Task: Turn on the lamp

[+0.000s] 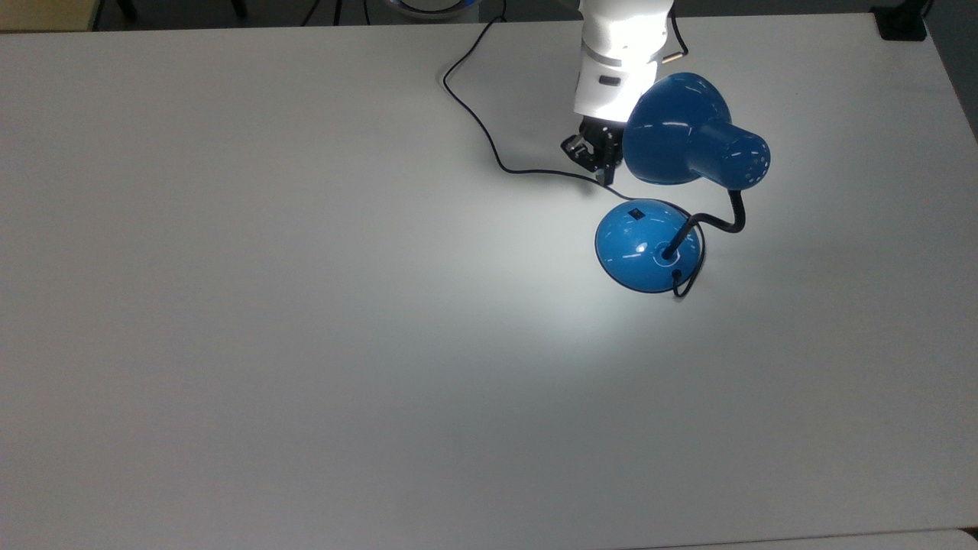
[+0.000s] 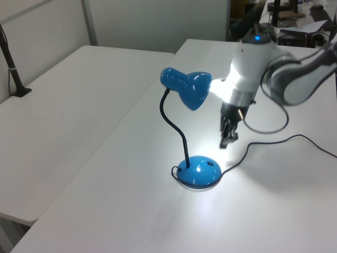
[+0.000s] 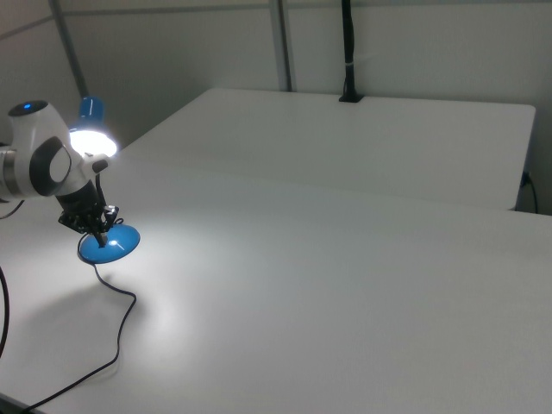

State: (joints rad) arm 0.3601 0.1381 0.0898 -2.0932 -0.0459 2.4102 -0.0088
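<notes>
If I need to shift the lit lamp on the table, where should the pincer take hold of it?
Probably the black gooseneck of the lamp, on the upright stretch just above the domed base. It is thin enough to close on; the glossy dome and shade look too wide and rounded. Come in level from the pincer side, the left view's right.

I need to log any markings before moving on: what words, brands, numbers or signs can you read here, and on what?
None can be read.
The lamp shows plain glossy blue on shade and base, with no print.
The small black switch may carry a mark, but it is too small to tell.
The table and the arm show no lettering.
</notes>
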